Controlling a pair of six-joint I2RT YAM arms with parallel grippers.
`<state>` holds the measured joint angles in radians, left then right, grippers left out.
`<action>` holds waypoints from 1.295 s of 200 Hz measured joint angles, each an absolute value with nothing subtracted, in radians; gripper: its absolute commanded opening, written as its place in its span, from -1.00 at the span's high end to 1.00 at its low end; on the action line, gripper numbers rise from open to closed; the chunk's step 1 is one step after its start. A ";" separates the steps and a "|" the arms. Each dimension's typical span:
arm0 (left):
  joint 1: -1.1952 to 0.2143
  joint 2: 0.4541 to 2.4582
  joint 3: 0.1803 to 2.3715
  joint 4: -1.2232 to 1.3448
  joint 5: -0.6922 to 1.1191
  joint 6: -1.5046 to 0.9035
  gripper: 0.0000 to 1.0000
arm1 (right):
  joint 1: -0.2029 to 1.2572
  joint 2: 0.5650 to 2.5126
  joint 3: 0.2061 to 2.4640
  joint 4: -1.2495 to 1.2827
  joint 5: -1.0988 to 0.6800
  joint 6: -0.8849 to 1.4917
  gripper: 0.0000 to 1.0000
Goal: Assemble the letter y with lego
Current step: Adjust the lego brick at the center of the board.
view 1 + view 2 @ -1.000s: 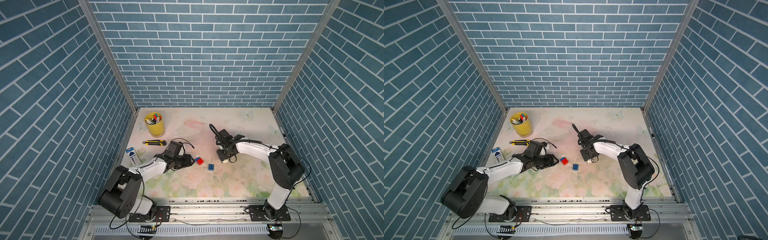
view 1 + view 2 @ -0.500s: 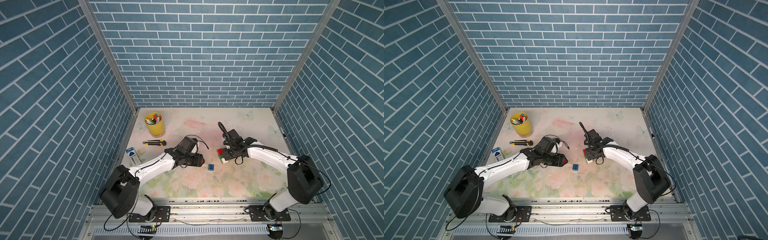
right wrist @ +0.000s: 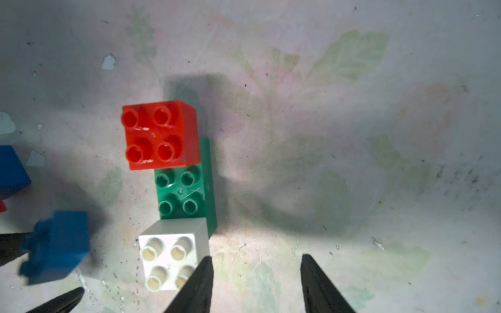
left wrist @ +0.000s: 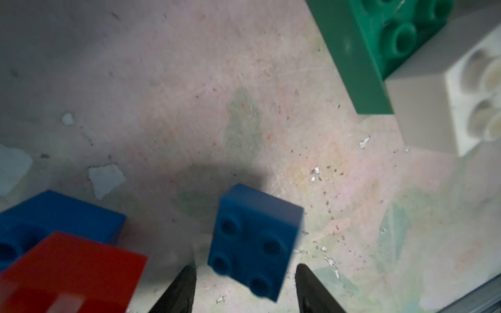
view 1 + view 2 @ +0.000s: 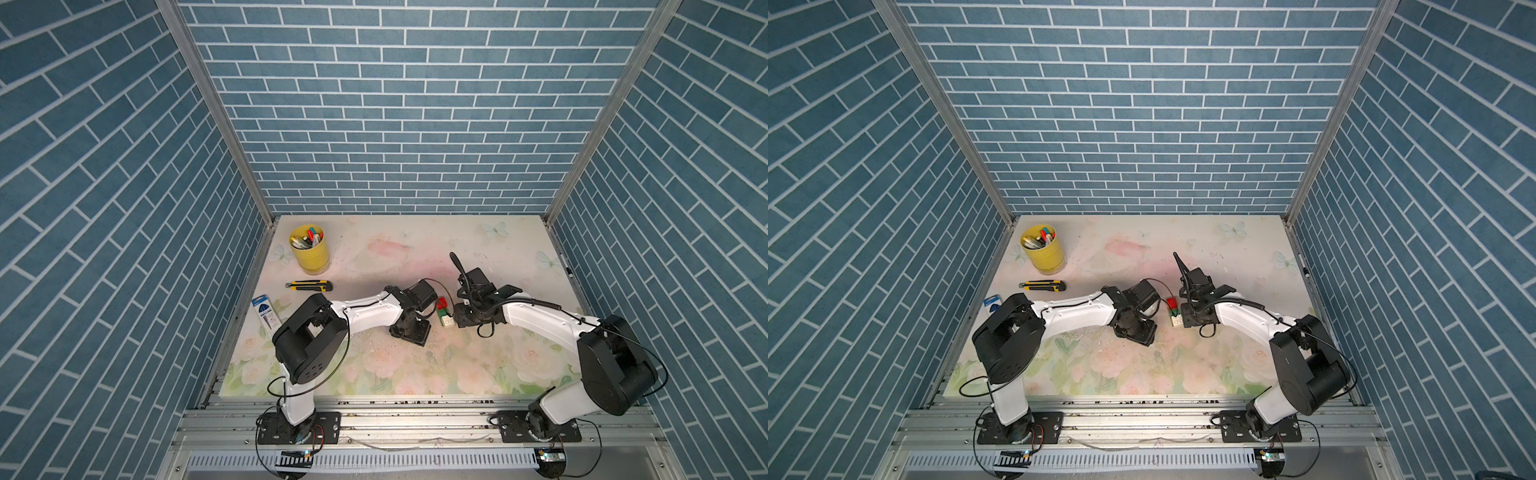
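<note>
Where blue-tiled walls (image 5: pixel 395 124) enclose floral tabletop (image 5: pixel 415 365) — left end effector (image 4: pixel 244 273) open around blue brick (image 4: pixel 254 238) | right end effector (image 3: pixel 256 268) parted

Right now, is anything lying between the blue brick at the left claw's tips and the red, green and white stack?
Nothing visible does. Only open mat lies between the blue brick and the white brick.

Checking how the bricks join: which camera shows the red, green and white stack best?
The right wrist view: the stack is whole, from above, studs sharp. The left wrist view catches only its green and white corner at the frame edge. In both top views it is tiny.
</note>
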<state>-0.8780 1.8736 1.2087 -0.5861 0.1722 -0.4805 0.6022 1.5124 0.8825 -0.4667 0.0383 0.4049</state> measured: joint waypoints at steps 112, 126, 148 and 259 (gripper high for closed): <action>-0.873 1.806 1.215 -0.585 0.108 -0.480 -0.27 | 0.599 1.512 0.866 -0.432 0.020 0.416 -0.07; -0.868 1.811 1.216 -0.581 0.101 -0.480 -0.25 | 0.599 1.512 0.866 -0.432 0.017 0.416 -0.07; -0.862 1.828 1.236 -0.581 0.088 -0.480 -0.15 | 0.599 1.512 0.866 -0.431 0.012 0.418 -0.07; -0.853 1.920 1.374 -0.556 0.159 -0.475 0.11 | 0.596 1.512 0.866 -0.428 0.011 0.423 -0.04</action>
